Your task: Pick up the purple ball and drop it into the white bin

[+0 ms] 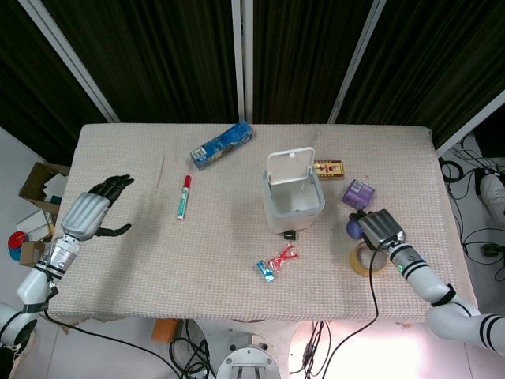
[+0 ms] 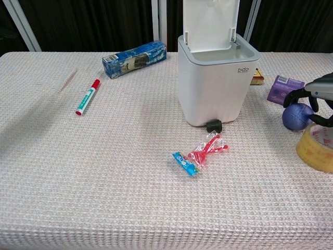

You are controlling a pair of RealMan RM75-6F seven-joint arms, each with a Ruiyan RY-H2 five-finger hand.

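Note:
The purple ball (image 1: 354, 229) (image 2: 297, 115) rests on the table right of the white bin (image 1: 293, 207) (image 2: 217, 88), whose lid stands open. My right hand (image 1: 378, 227) (image 2: 316, 95) is cupped over the ball from the right. Its fingers (image 2: 292, 94) curl down over the ball's top and far side, and the thumb shows on the near right. My left hand (image 1: 91, 212) hovers over the table's left edge with its fingers spread, holding nothing; only the head view shows it.
A tape roll (image 1: 366, 260) (image 2: 316, 148) lies just in front of the ball, and a purple box (image 1: 357, 192) (image 2: 283, 88) just behind it. A small yellow box (image 1: 329, 168), a blue box (image 1: 221, 145), a red-capped marker (image 1: 184, 196) and candy wrappers (image 1: 276, 262) lie around the bin.

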